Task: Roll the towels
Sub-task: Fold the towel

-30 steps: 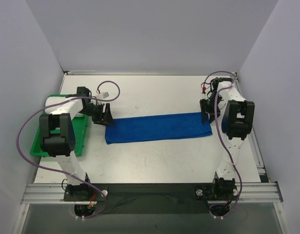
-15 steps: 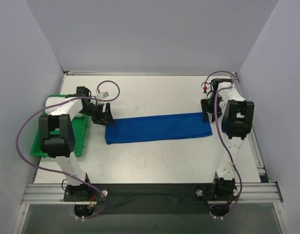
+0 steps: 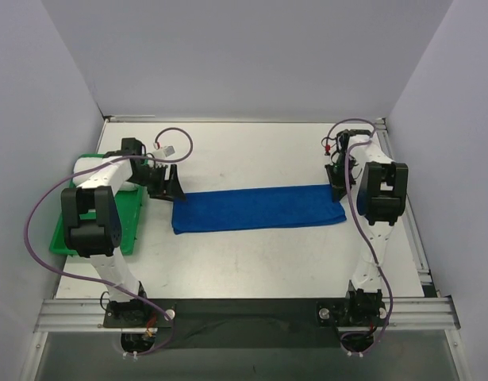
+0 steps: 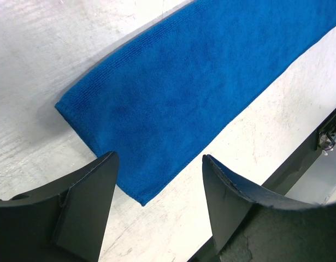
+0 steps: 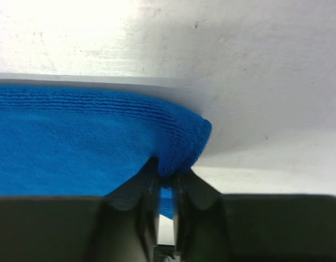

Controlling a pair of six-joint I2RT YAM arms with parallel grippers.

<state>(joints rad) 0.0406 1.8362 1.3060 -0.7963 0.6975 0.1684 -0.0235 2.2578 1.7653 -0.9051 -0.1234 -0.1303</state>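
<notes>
A blue towel (image 3: 255, 208) lies folded into a long flat strip across the middle of the table. My left gripper (image 3: 174, 188) is open and empty just above the strip's left end; in the left wrist view the towel (image 4: 195, 87) lies ahead of the spread fingers (image 4: 86, 207). My right gripper (image 3: 337, 184) is shut on the towel's far right corner; in the right wrist view the blue cloth (image 5: 96, 136) bunches between the closed fingertips (image 5: 148, 185), its edge lifted off the table.
A green tray (image 3: 124, 226) sits at the left edge with a white rolled towel (image 3: 89, 165) at its far end. Purple cables loop beside both arms. White walls close the table on three sides.
Both grippers are nearly where they were. The right gripper has closed on the towel's right corner, which has hardly moved. The towel otherwise lies as before.
</notes>
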